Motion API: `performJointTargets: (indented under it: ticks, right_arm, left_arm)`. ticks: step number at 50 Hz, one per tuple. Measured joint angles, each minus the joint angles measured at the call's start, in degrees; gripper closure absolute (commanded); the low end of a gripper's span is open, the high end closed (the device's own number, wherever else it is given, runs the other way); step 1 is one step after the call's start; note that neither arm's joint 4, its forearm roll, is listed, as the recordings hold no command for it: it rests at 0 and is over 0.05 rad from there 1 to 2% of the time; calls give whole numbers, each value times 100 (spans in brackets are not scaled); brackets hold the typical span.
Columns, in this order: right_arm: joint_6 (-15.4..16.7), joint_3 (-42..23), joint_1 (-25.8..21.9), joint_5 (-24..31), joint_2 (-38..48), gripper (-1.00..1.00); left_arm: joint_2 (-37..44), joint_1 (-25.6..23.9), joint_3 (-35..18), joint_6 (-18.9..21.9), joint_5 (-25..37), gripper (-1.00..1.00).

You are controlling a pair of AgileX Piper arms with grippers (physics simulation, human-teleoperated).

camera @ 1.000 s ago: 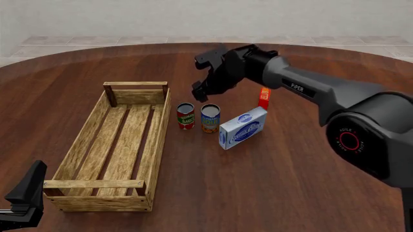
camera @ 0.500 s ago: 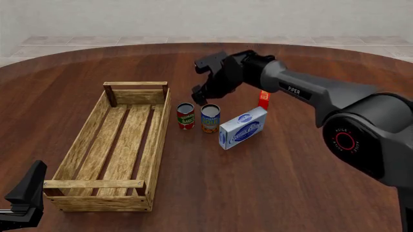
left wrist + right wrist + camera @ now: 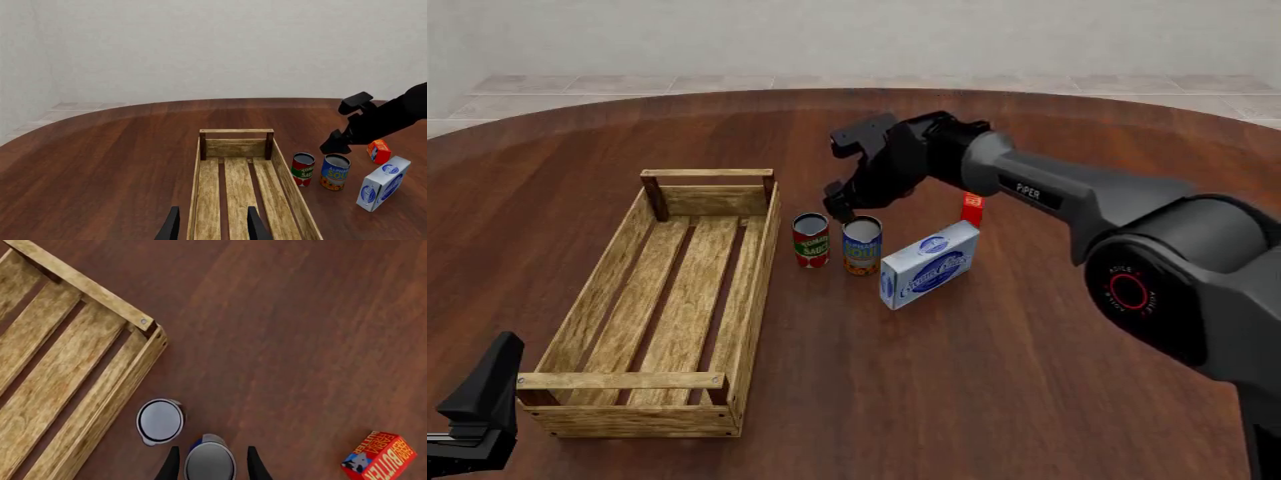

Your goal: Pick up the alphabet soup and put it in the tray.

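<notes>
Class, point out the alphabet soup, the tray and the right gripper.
alphabet soup (image 3: 861, 250), front view, label.
tray (image 3: 753, 290), front view, right side plank.
right gripper (image 3: 208, 467), right wrist view, between its fingertips.

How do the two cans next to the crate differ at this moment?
The alphabet soup can has a blue and orange label; the other can is red and green. The soup can sits between the open fingers of the right gripper; the other stands nearer the crate. Both are upright and alike in size.
</notes>
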State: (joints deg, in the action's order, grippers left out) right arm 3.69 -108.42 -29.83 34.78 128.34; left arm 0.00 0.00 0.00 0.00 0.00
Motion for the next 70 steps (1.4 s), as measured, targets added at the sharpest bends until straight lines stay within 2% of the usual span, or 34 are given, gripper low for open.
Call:
performJointTargets:
  ticks: [70]
  right_arm:
    - [-188,53,-13,-201,274,-100]
  left_arm:
    - [0,0,0,0,0,-100]
